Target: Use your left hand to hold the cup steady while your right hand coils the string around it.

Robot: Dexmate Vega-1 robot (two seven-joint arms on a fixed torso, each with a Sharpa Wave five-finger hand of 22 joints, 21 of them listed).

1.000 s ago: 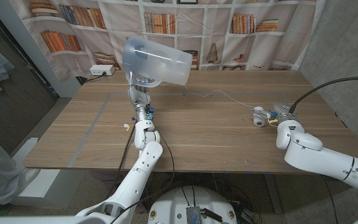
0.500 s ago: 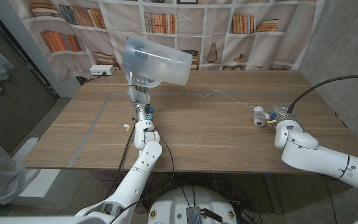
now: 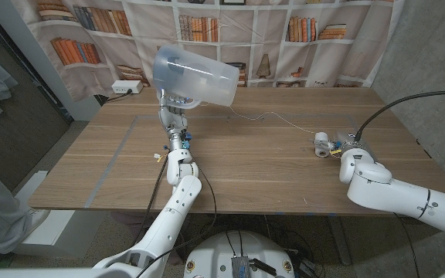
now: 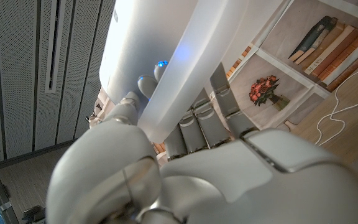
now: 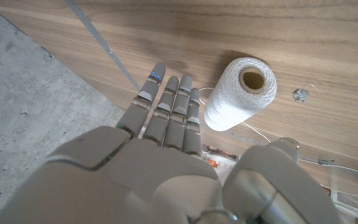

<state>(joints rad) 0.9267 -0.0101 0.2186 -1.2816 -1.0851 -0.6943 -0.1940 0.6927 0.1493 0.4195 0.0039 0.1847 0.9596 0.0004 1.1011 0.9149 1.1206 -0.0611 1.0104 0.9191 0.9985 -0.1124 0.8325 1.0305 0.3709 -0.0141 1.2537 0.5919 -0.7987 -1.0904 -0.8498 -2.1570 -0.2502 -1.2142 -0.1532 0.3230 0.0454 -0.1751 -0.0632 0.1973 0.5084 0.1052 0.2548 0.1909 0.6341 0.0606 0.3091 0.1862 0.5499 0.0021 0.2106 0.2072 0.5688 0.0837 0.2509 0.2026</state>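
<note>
The cup (image 3: 194,75), translucent plastic and judged light, slick and easily squashed, is held tilted above the table (image 3: 246,154) in the left hand (image 3: 178,104), whose fingers (image 4: 197,118) are wrapped around it. The string (image 3: 273,117), thin and limp, is trailed from the cup to the spool (image 5: 241,92), best pinched close to it. The spool lies on its side just beside the right hand (image 5: 166,124), whose fingers are extended together and nothing is held.

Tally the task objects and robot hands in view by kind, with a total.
Cups: 1, translucent cup held up off the table by the left hand
String spools: 1, white spool, its string trailing across the table
Robot hands: 2, left plus right hand beside the spool
Total: 4
</note>
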